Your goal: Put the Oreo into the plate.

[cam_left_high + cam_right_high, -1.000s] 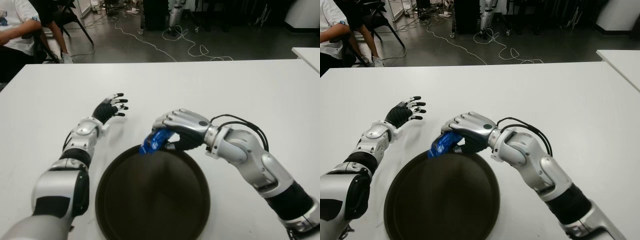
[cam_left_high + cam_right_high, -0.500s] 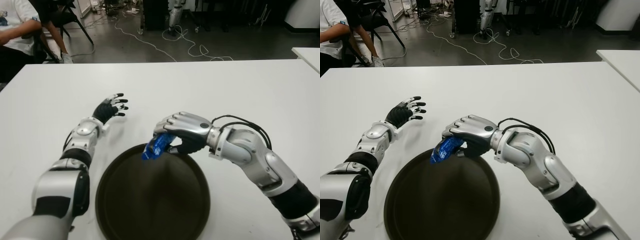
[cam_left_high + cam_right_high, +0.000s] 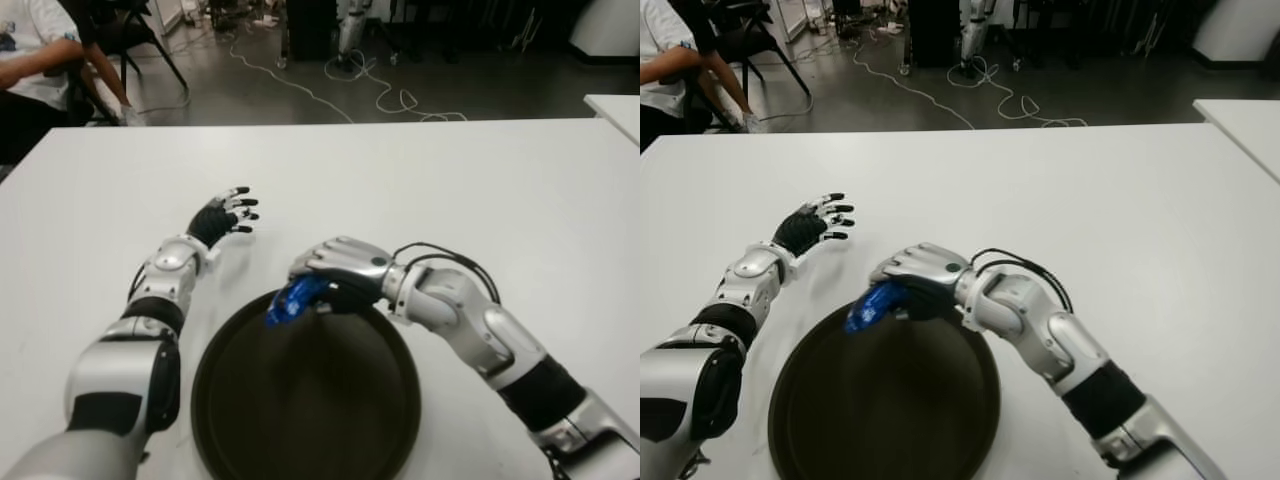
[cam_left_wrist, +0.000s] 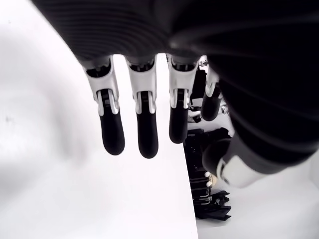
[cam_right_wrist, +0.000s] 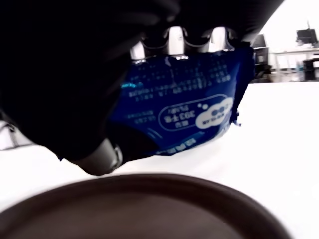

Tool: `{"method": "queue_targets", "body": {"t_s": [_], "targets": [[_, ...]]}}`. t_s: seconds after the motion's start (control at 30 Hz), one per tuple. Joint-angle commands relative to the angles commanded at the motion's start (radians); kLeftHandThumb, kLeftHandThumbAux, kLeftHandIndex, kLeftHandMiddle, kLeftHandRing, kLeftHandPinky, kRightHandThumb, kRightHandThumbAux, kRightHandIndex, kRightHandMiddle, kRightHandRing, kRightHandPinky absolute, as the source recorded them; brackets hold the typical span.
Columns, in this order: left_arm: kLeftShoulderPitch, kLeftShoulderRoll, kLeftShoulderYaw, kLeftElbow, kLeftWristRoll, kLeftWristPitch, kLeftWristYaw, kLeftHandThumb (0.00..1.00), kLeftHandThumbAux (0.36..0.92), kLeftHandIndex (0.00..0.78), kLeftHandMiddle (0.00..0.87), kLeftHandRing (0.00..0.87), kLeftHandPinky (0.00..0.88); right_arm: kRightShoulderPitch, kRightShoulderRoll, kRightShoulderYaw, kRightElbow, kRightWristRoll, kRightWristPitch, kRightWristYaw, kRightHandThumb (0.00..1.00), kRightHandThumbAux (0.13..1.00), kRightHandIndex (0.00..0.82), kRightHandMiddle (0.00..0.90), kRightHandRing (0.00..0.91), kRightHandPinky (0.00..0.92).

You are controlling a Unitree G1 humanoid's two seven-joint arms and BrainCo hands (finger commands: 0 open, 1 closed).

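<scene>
Carry step, release pending: right hand [image 3: 335, 272] is clamped around the small blue foil Oreo packet [image 3: 291, 300], holding it over the far rim of the round dark brown plate [image 3: 300, 400], apparently not touching it. Next move, judged: bring the packet a bit further in over the plate's middle, lower, let the fingers go. Left hand [image 3: 222, 216] shows over the white table [image 3: 480, 190], beyond the plate on its left, fingers spread, holding nothing. Nothing blocks the drop. A seated person [image 3: 30, 60] is past the table's far left corner.
</scene>
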Motion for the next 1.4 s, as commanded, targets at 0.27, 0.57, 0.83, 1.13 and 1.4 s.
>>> {"method": "queue_targets", "body": {"t_s": [0.27, 0.57, 0.83, 1.13, 1.4], "targets": [[0.0, -0.001, 0.006, -0.001, -0.006, 0.0, -0.01, 0.0, 0.661, 0.133, 0.225, 0.271, 0.315, -0.006, 0.018, 0.021, 0.078, -0.018, -0.036, -0.062, 0.683, 0.734, 0.428, 0.717, 0.734, 0.756], [0.002, 0.002, 0.012, 0.001, -0.011, -0.004, -0.026, 0.0, 0.666, 0.132, 0.23, 0.274, 0.319, -0.016, 0.011, 0.034, 0.075, -0.034, -0.013, -0.039, 0.681, 0.734, 0.428, 0.718, 0.739, 0.759], [0.003, 0.003, 0.012, 0.001, -0.011, -0.008, -0.03, 0.0, 0.65, 0.132, 0.229, 0.274, 0.314, -0.027, 0.007, 0.058, 0.137, -0.038, -0.042, -0.048, 0.68, 0.735, 0.428, 0.725, 0.741, 0.758], [0.003, 0.003, 0.007, 0.0, -0.007, -0.007, -0.018, 0.0, 0.646, 0.131, 0.222, 0.266, 0.321, -0.033, 0.008, 0.058, 0.142, -0.036, -0.07, -0.064, 0.679, 0.734, 0.428, 0.731, 0.748, 0.764], [0.003, 0.002, 0.006, -0.001, -0.007, -0.008, -0.016, 0.0, 0.664, 0.138, 0.227, 0.273, 0.324, -0.03, 0.006, 0.056, 0.134, -0.035, -0.072, -0.061, 0.683, 0.733, 0.427, 0.74, 0.759, 0.773]]}}
